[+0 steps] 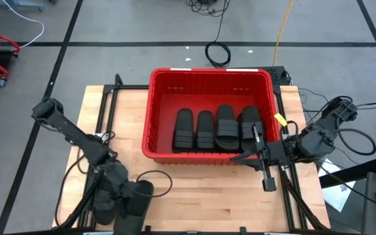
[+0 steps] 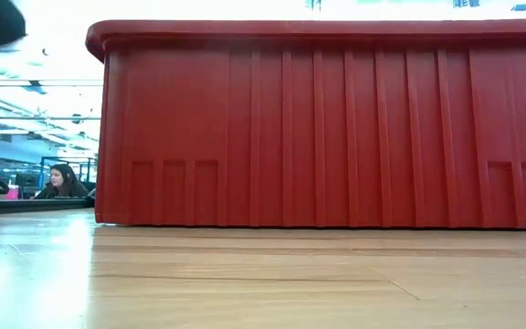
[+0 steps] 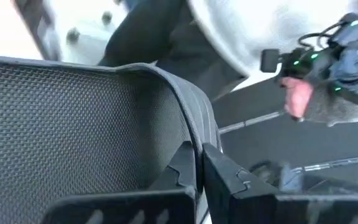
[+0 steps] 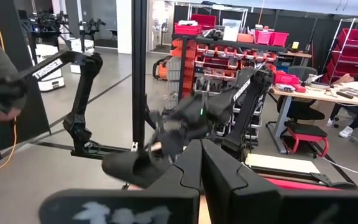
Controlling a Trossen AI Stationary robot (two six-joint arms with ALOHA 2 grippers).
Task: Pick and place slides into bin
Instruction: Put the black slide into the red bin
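Note:
The red bin (image 1: 211, 88) stands mid-table and holds several black slides (image 1: 217, 127) lying side by side on its floor; its near wall fills the low view (image 2: 336, 128). My left gripper (image 3: 201, 165) is at the table's near left, shut on another black slide (image 1: 136, 198), which the right wrist view shows lifted off the table (image 4: 135, 168). My right gripper (image 4: 201, 163) is shut and empty, held level by the bin's near right corner (image 1: 240, 158) and pointing toward the left arm. My left gripper pinches the edge of the slide's sole between its two fingers, beside the textured footbed (image 3: 73, 124). The slide is lifted clear of the table, hanging at the fingers (image 4: 135, 168).
Black frame rails run along the table's left (image 1: 100, 124) and right (image 1: 292, 189) sides. A cable loops on the table near the left arm (image 1: 158, 179). A person sits in the room beyond the table (image 2: 60, 181); another person's hand holds a controller (image 3: 303, 96).

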